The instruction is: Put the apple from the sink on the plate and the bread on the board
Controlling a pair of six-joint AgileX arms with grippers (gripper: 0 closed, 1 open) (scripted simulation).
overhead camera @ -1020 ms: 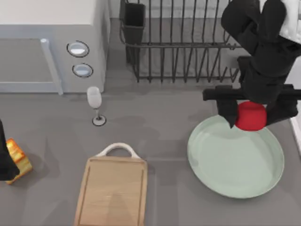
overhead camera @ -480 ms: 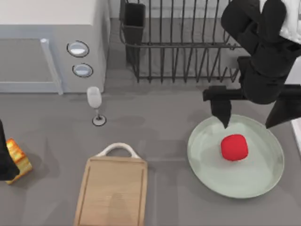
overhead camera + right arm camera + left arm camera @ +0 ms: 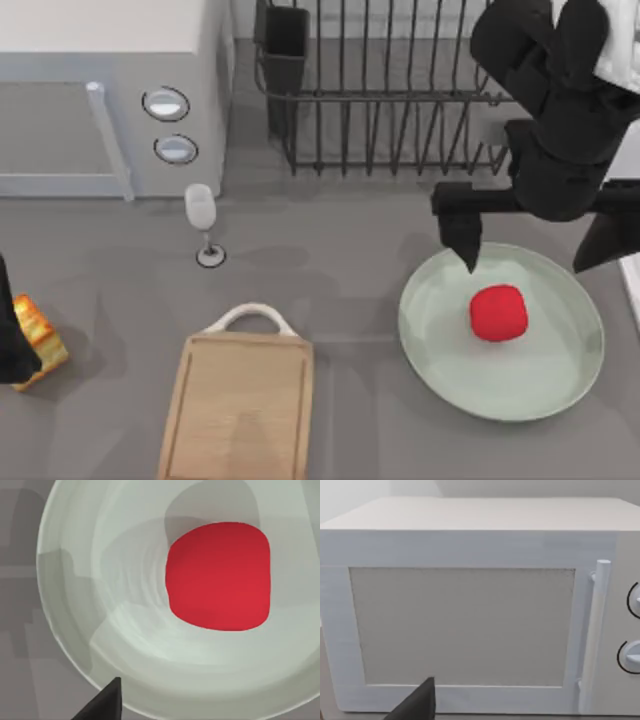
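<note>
The red apple (image 3: 498, 312) lies free near the middle of the mint-green plate (image 3: 450, 340) at the right of the table. My right gripper (image 3: 527, 262) hangs open above the plate's far rim, its fingers spread wide, apart from the apple. The right wrist view looks straight down on the apple (image 3: 218, 576) in the plate (image 3: 100, 580). The bread (image 3: 38, 335) sits at the far left edge with my left gripper (image 3: 10, 340) right beside it. The wooden board (image 3: 240, 400) lies bare at the front, handle pointing away. A pale strip of the sink (image 3: 632, 290) shows at the right edge.
A white microwave (image 3: 100, 100) stands at the back left and faces the left wrist camera (image 3: 460, 625). A dark wire dish rack (image 3: 380, 90) is at the back centre. A small wine glass (image 3: 201, 212) stands between the microwave and the board.
My right gripper opened and let the apple go. It dropped onto the plate and now rests there. The fingers spread a little wider. The left arm and bread have not moved.
</note>
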